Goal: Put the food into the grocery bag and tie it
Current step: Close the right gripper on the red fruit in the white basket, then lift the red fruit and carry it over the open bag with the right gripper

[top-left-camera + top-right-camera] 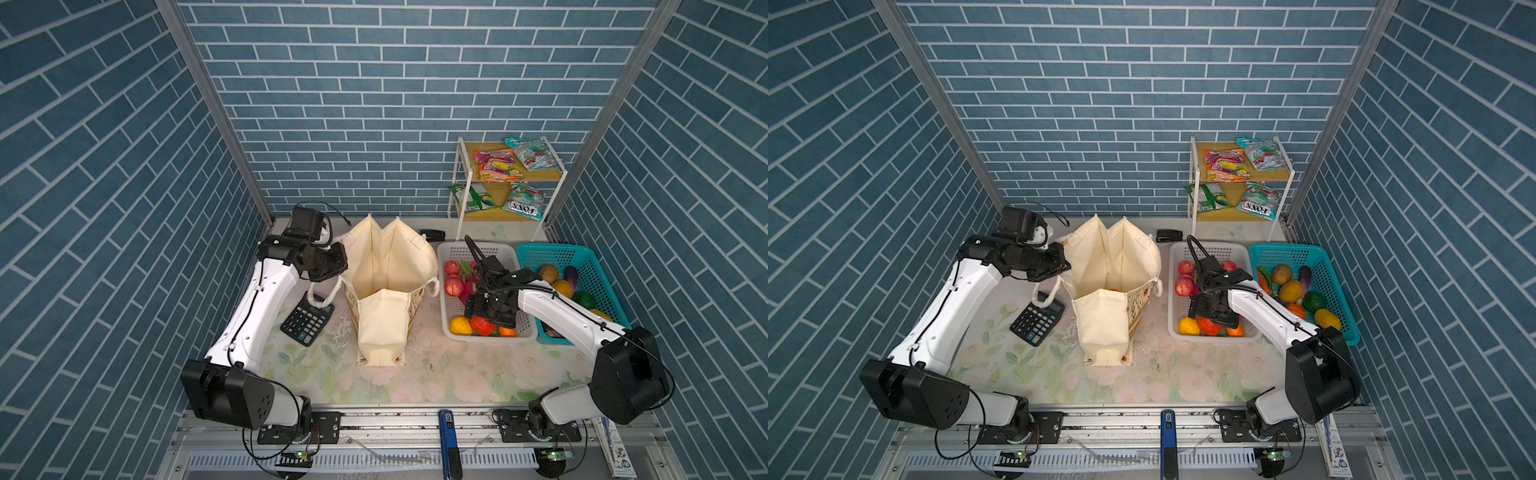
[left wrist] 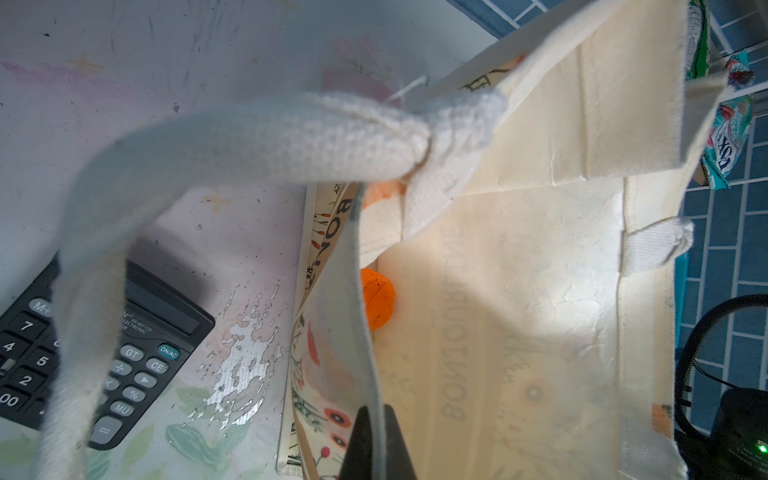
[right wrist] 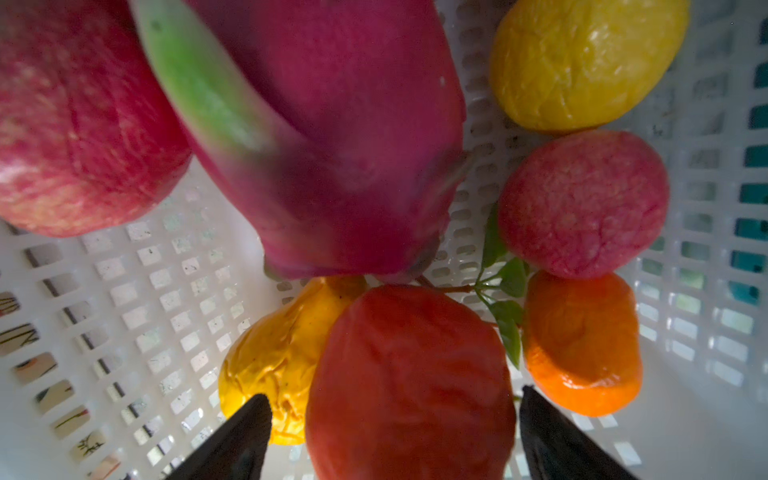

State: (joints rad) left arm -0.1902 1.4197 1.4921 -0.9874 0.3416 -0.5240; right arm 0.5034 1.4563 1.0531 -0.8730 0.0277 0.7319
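Overhead, in a top view, shows grocery bag standing open mid-surface, left gripper clamped on its left rim, right gripper spread above red-orange fruit in white basket just right of bag.
From left wrist, shows left gripper pinching bag's edge, orange fruit lying inside bag, calculator beside.
From right wrist, shows right gripper spread, red-orange fruit between its jaws, dragon fruit just beside.

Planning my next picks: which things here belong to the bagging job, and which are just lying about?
Job: grocery bag, pinched by the left end effector; orange fruit in the bag; red-orange fruit between the right end effector's open jaws; dragon fruit; snack packets.
Lying about: calculator; stapler.
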